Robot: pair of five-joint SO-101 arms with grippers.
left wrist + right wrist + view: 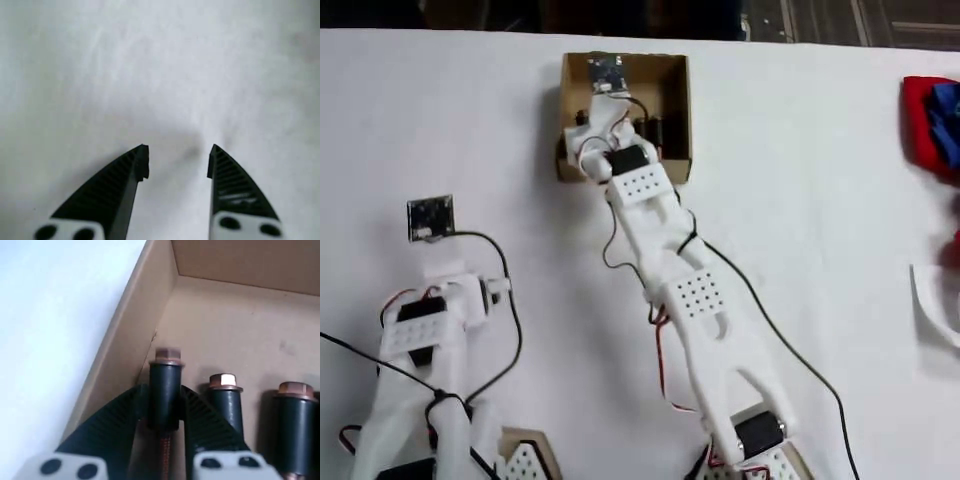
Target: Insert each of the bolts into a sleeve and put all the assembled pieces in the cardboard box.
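1. Your right gripper (164, 395) is closed around the black sleeve (165, 377) of one assembled piece. Its bolt head (168, 355) points away from the wrist.
2. This piece is inside the cardboard box (127, 345), close to the side wall. Its long axis runs parallel to the neighbouring piece (226, 400). I cannot tell if it touches the floor.
3. I think only the release remains, and it should drop clear of that neighbour.
4. Your left gripper (177, 162) is partly open and empty over the table (150, 60), well apart from the box.

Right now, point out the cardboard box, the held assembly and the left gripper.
cardboard box (686, 100), high view, its right wall
held assembly (164, 390), right wrist view, its black sleeve
left gripper (177, 160), left wrist view, midway between fingertips
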